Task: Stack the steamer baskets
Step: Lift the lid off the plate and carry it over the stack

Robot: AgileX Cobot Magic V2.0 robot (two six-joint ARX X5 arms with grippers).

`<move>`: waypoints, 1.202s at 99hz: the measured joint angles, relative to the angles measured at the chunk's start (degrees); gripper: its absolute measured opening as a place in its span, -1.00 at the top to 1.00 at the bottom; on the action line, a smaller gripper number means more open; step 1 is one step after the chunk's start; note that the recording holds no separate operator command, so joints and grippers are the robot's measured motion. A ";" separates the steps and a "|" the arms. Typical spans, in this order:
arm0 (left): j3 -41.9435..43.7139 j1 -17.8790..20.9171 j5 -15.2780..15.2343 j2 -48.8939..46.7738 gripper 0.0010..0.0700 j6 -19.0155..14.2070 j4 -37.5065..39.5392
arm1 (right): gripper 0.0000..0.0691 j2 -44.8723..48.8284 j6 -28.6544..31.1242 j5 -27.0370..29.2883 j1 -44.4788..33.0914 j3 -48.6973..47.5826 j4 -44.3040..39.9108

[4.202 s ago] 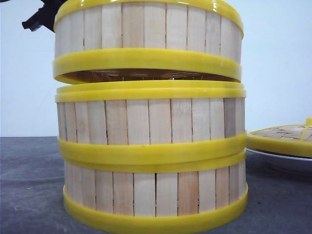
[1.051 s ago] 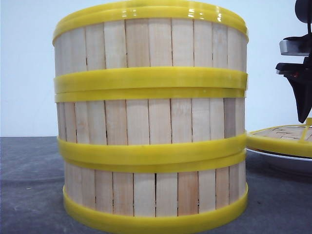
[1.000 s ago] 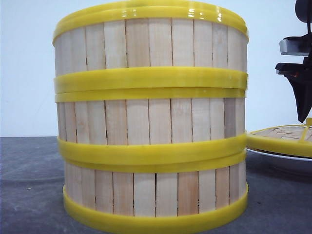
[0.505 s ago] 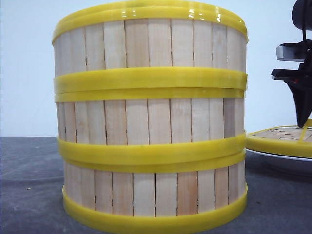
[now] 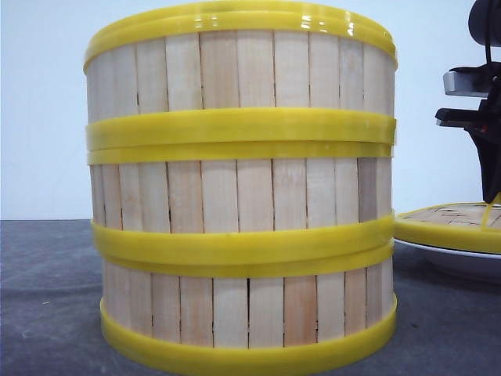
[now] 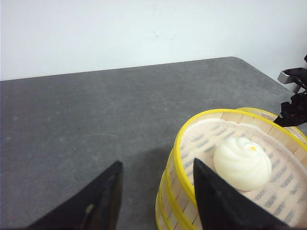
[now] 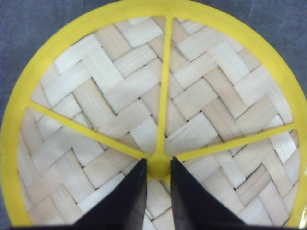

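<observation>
Steamer baskets (image 5: 239, 188) stacked — right pincer (image 7: 158, 167) on lid (image 7: 96, 110)

Bare lab-like test bench, grey table (image 6: 72, 124), plain white wall (image 6: 144, 28)

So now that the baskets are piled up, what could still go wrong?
The right fingers grip only the small center knob of the woven lid, so it might slip or tilt. The lid could also snag the rim of the top basket or press the bun.
</observation>
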 joint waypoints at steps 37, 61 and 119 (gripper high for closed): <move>0.00 0.02 0.00 0.00 0.25 0.00 -0.04 | 0.84 -5.44 -0.09 -0.13 0.07 10.40 -8.76; 0.00 0.02 0.00 0.00 0.25 0.00 -0.04 | 0.84 -12.07 -0.96 -5.22 2.23 20.04 -18.14; 0.00 0.00 0.02 0.00 0.25 0.00 -0.02 | 0.84 -12.35 -1.60 -8.92 29.29 33.77 -27.80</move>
